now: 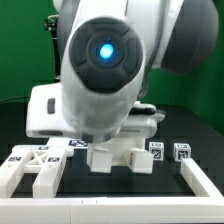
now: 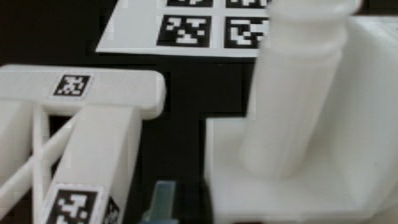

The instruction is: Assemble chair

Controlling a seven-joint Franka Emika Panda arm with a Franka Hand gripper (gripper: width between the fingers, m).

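Chair piece seemingly held in pincer

The marker board lies flat on the black table, green backdrop behind.

**BENCH TOP: SURFACE AND CONTENTS**

Black bench top, matte. White border rail along the edge nearest the exterior camera, turning up the edge at the exterior view's right. Inside the rail, in a row: open frame piece, tagged, toward the corner at the exterior view's left; blocky piece mid-edge; small tagged block and second small tagged block, side by side, toward the opposite corner. Marker board flat near the frame piece, bare top between.
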